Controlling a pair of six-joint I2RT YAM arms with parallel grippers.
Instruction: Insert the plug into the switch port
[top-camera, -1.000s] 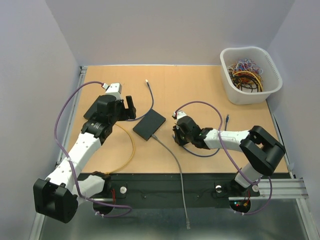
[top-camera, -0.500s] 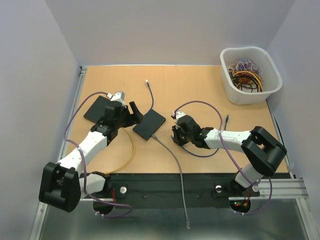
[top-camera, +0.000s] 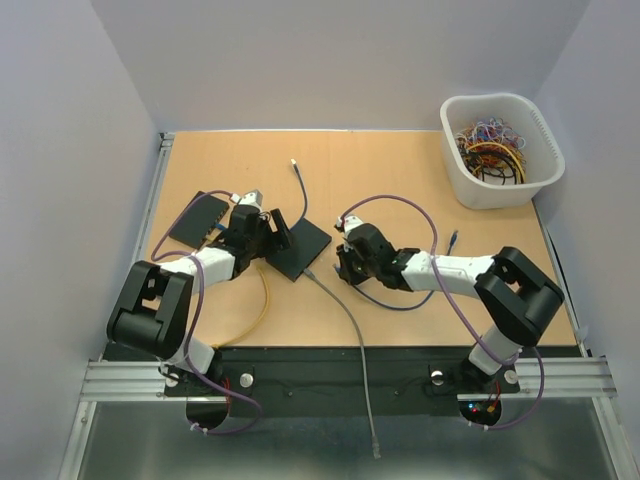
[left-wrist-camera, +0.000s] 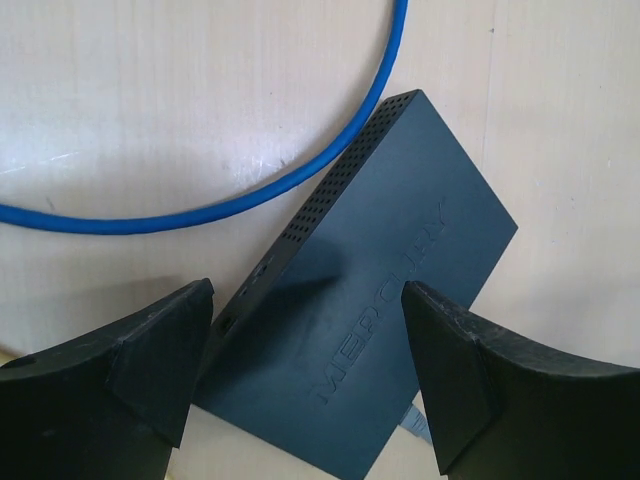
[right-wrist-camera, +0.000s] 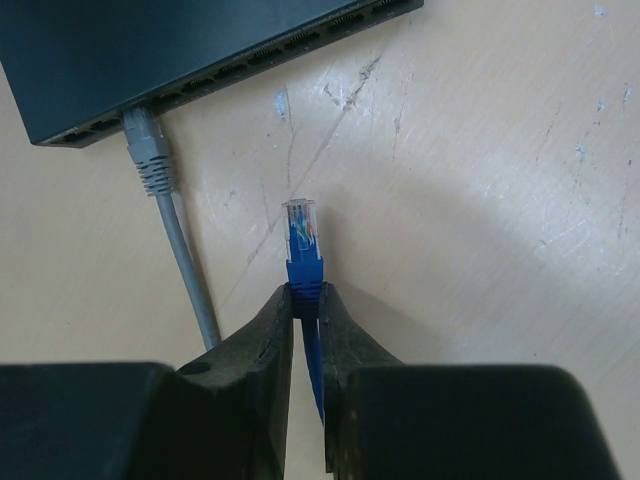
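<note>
Right gripper (right-wrist-camera: 308, 290) was clamped on the plug (right-wrist-camera: 302, 225), its two black fingers pinching the blue rubber boot so that the clear plastic tip pointed at the switch (right-wrist-camera: 150, 50). The tip hung just short of the switch's port row, apart from it, beside the port already filled by a grey cable (right-wrist-camera: 165, 215) with a ribbed grey boot. Compared with a second earlier, this gripper had edged slightly closer to the switch.

The bigger change was on the other side. The left gripper (left-wrist-camera: 305, 300) had come down from higher up, just left of the switch, and now stood over the switch's left end, jaws wide apart, one blunt matte-black finger on either side of the casing. Whether the fingers touched the casing could not be told. A second flat black box (top-camera: 197, 218), hidden under that arm before, lay uncovered well left of the switch.

The switch was a thin, flat, dark rectangular slab with a smooth top bearing raised lettering, and one long side perforated with small vent holes. A loose blue cable (left-wrist-camera: 250, 195), round and glossy, curved past the perforated side. Under the switch, the table (top-camera: 400, 170) was pale wood, scuffed and scratched near the port row.
</note>
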